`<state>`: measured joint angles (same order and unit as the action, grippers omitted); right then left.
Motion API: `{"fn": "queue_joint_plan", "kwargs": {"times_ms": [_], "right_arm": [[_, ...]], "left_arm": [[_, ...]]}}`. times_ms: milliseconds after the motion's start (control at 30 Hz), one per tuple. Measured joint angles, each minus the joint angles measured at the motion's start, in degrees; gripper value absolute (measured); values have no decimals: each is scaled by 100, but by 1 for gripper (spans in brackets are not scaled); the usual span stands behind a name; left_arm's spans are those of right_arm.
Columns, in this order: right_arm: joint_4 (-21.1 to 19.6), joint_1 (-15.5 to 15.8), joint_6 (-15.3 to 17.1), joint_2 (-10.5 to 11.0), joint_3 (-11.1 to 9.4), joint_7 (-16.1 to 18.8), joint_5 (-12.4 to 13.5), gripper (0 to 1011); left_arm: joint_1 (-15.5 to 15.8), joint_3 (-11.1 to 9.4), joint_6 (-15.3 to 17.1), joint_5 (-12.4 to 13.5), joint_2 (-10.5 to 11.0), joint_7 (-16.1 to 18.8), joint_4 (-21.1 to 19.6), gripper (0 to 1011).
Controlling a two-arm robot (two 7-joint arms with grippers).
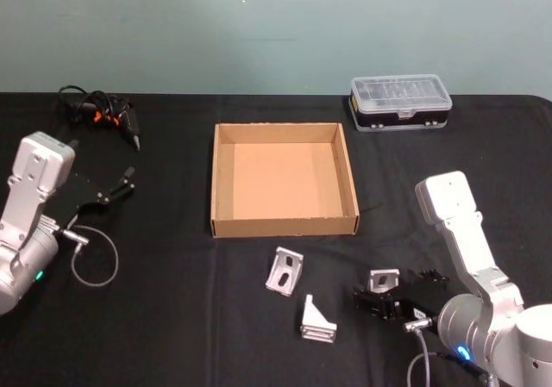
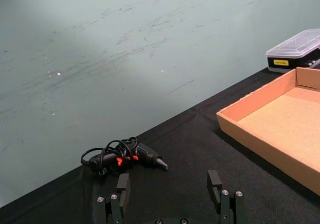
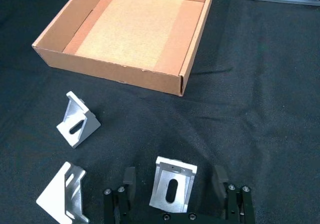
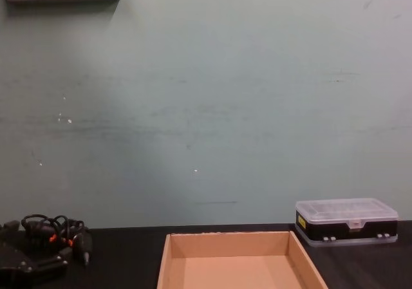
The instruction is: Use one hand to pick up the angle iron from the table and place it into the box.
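Observation:
Three silver angle irons lie on the black table point(image 1: 172, 318) in front of the tan cardboard box point(image 1: 285, 180). One angle iron point(image 1: 382, 279) point(image 3: 172, 186) stands between the spread fingers point(image 3: 129, 176) of my right gripper point(image 1: 395, 292) point(image 3: 174, 176), which is open, with a gap on each side. A second angle iron point(image 1: 285, 271) point(image 3: 77, 120) and a third point(image 1: 317, 321) point(image 3: 62, 196) lie to its left. The box point(image 3: 130, 32) point(image 4: 235, 263) holds nothing. My left gripper point(image 1: 108, 193) point(image 2: 169, 184) is open over the table's left side, holding nothing.
A clear-lidded black plastic organizer case point(image 1: 400, 102) point(image 4: 346, 221) stands at the back right, beyond the box. A tangle of black cables with orange bits point(image 1: 99, 113) point(image 2: 122, 156) lies at the back left. A grey cable loop point(image 1: 95, 262) hangs by the left arm.

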<state>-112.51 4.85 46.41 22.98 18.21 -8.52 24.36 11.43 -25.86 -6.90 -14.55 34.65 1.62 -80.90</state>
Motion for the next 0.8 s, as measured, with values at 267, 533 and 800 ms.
{"fn": "queue_joint_plan", "kwargs": {"times_ms": [267, 533, 800], "right_arm": [[-5, 0, -4, 3, 4, 3, -3, 799], [-10, 0, -6, 8, 5, 4, -6, 567], [-10, 0, -6, 10, 5, 3, -6, 281]], "left_arm": [[0, 0, 0, 0, 0, 0, 0, 1011], [0, 0, 0, 0, 0, 0, 0, 1011], [0, 0, 0, 0, 0, 0, 0, 1011]]}}
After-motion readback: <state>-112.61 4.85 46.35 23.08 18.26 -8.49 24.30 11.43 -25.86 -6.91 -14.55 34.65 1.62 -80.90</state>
